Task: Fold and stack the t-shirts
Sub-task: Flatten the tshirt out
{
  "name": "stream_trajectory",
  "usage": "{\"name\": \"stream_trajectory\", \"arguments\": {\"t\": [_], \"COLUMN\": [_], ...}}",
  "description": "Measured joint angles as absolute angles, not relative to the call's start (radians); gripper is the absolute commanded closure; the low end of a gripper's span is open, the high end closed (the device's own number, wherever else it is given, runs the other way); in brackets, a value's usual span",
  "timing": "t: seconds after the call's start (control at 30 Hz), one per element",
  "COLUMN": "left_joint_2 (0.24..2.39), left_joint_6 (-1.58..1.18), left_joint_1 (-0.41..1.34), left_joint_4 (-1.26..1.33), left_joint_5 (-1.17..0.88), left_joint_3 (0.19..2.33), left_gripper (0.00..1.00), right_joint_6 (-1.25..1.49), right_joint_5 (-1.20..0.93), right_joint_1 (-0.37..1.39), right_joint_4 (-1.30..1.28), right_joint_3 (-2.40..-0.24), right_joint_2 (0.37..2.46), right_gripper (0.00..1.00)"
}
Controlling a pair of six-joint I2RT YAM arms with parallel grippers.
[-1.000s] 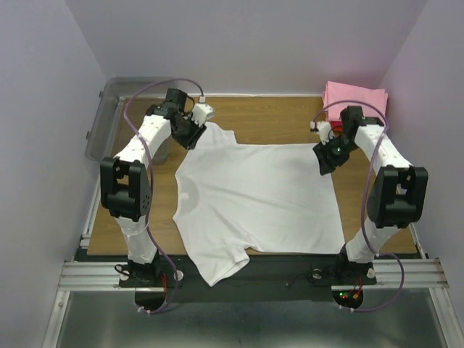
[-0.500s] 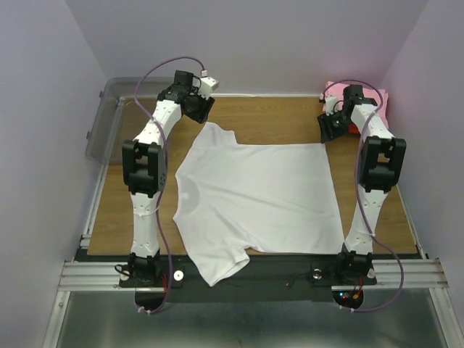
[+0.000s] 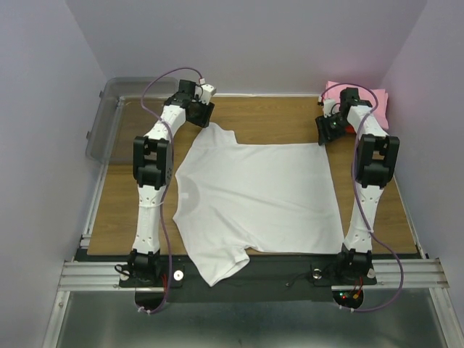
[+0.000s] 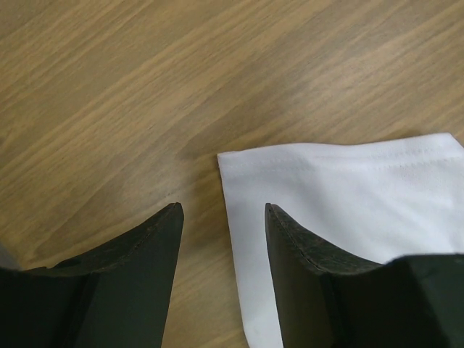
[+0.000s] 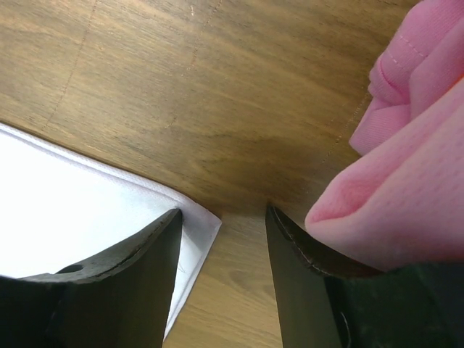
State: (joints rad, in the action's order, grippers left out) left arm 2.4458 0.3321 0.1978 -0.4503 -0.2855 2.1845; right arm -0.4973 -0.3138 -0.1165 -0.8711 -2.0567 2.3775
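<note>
Two hands hang over the far edge of the white t-shirt point(image 3: 257, 196), which lies spread flat on the wooden surface point(image 3: 268, 119), with its collar toward the left arm's side and its near sleeve hanging over the near rim. The left hand point(image 4: 223, 210) is above the far sleeve of the white t-shirt. Its fingers are spread and pinch nothing; the sleeve's corner lies just ahead of the gap, and one finger is over the cloth. The right hand point(image 5: 223, 212) is at the far hem corner of the white t-shirt, also spread and empty, and the point of that corner shows beside one of its fingertips. The pink t-shirt point(image 5: 413, 167) is bunched close beside the other fingertip, so it lies just beyond this hem corner. The clear bin point(image 3: 109, 116) stands past the collar side of the white t-shirt, well apart from it. We judge that the first fold of this shirt is not yet made and that the hands are only taking their places for it. The next move, we think, calls for both hands to go down and close on the two far corners. The right one should catch only white cloth, because the pink cloth is so near.
</note>
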Motion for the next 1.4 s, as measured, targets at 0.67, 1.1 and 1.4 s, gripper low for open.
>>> {"name": "stream_trajectory", "arguments": {"t": [0.67, 1.1, 1.4], "left_joint_2": [2.586, 2.597, 2.597], "left_joint_6": [0.283, 0.316, 0.352], "left_joint_1": [0.206, 0.237, 0.253], "left_joint_4": [-0.428, -0.451, -0.453], "left_joint_5": [-0.287, -0.257, -0.250], "left_joint_3": [2.336, 2.344, 2.346], "left_gripper": [0.58, 0.56, 0.96], "right_joint_6": [-0.493, -0.507, -0.513], "right_joint_5": [-0.323, -0.329, -0.357], "right_joint_1": [-0.118, -0.131, -0.133], "right_joint_4": [-0.871, -0.839, -0.829], "right_joint_3": [-2.067, -2.052, -2.046], "right_joint_2": [2.384, 2.384, 2.383], "right_gripper": [0.56, 0.92, 0.99]}}
